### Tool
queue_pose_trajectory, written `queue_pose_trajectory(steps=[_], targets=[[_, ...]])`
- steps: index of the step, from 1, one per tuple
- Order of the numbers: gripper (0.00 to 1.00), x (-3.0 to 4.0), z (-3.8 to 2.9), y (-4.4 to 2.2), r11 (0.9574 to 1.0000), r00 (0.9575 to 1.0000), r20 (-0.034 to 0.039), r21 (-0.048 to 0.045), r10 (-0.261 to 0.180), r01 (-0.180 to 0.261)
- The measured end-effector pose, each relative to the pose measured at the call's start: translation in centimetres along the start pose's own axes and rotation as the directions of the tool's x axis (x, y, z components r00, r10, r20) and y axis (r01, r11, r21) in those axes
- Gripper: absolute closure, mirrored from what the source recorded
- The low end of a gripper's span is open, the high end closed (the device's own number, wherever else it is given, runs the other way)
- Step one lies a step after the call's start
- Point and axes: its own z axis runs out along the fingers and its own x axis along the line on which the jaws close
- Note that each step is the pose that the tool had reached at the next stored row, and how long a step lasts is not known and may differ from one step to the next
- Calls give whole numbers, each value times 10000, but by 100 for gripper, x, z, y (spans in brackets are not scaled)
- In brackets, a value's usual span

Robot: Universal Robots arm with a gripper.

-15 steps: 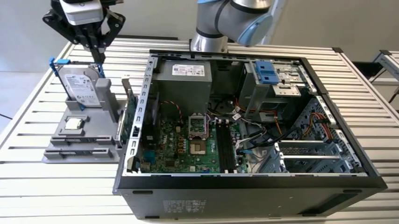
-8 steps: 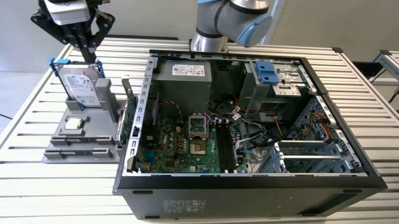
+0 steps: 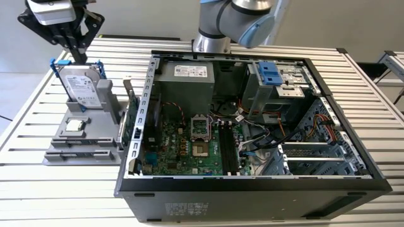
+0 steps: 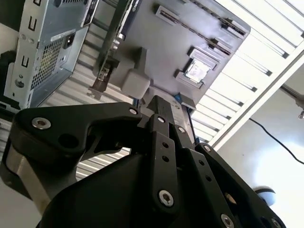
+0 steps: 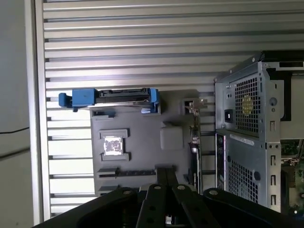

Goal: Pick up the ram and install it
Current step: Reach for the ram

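Step judged: approach, pick-up not yet begun. The gripper (image 3: 79, 59) is seen at the upper left of the exterior view, high over the gray holder (image 3: 88, 138), its fingers pressed together with nothing seen between them. The ram is judged to be parked in the holder. A thin dark strip in the long slot (image 5: 127, 172) may be it, but this cannot be confirmed. A grasp is judged to call for spread fingers squared to the stick's flat faces. Noted around: an upright hard drive (image 3: 82, 87) below the gripper, a processor chip (image 3: 75, 125), and a green card (image 3: 133, 112) between holder and open computer case (image 3: 252, 194). The black board slots (image 3: 228, 146) are crowded by cables (image 3: 252, 139).
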Motion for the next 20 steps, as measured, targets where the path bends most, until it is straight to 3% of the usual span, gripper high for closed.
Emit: queue_pose_trajectory(steps=[20], targets=[[100,372,19,-8,10000,10000,-18,1,-14,14]])
